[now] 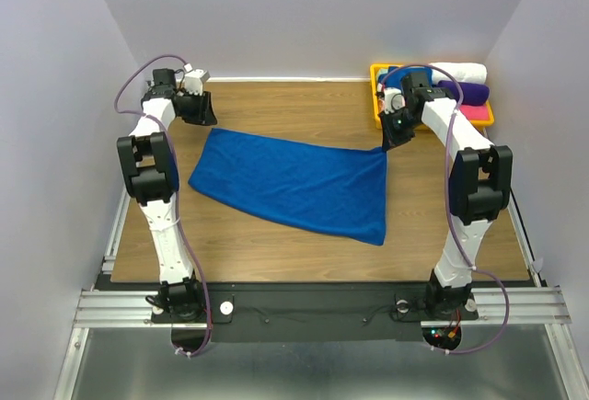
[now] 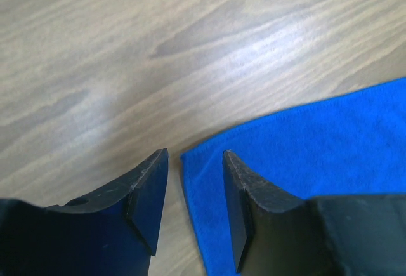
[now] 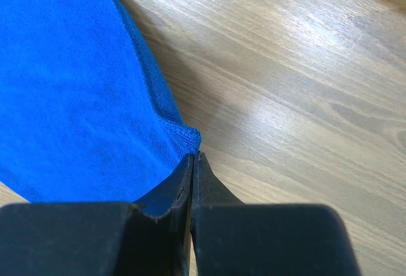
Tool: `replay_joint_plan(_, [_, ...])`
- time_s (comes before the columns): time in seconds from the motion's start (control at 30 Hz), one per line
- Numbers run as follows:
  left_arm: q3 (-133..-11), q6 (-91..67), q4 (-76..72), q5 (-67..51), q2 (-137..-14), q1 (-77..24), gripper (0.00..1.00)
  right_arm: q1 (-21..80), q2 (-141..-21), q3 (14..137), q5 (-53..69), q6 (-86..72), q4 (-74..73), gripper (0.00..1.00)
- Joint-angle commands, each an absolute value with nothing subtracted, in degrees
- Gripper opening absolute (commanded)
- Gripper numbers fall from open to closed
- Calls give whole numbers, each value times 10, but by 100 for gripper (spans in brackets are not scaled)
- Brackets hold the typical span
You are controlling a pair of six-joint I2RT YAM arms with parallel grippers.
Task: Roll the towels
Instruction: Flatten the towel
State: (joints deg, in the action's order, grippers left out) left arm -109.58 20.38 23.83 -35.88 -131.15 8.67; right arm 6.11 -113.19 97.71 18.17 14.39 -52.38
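Note:
One royal-blue towel [image 1: 294, 184] lies spread flat on the wooden table, slanting from far left to near right. My right gripper [image 1: 388, 141] is at its far right corner and is shut on that corner [image 3: 189, 138], which pokes out past the tips [image 3: 193, 155] and is lifted slightly off the wood. My left gripper [image 1: 195, 110] hovers open over the far left corner. In the left wrist view its jaws [image 2: 195, 153] straddle the towel's edge [image 2: 317, 143] without touching it. A second blue cloth [image 1: 394, 75] shows partly in the bin behind the right arm.
A yellow bin [image 1: 375, 76] stands at the table's far right corner, holding rolled white [image 1: 460, 71], purple [image 1: 477, 90] and pink [image 1: 471, 110] towels. Grey walls close in the table on three sides. Bare wood lies around the towel.

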Motion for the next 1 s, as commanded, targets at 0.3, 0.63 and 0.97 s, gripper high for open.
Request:
replay_joint_plan(0.3, [-1111, 191, 213, -349, -1345, 76, 55, 62, -1129, 996, 182, 146, -512, 1])
replay_joint_plan(0.63, [-1052, 195, 204, -390, -1318, 76, 46, 62, -1133, 996, 182, 147, -512, 1])
replay_joint_plan(0.97, [-1049, 192, 224, -424, -1317, 77, 48, 62, -1130, 991, 185, 147, -512, 1])
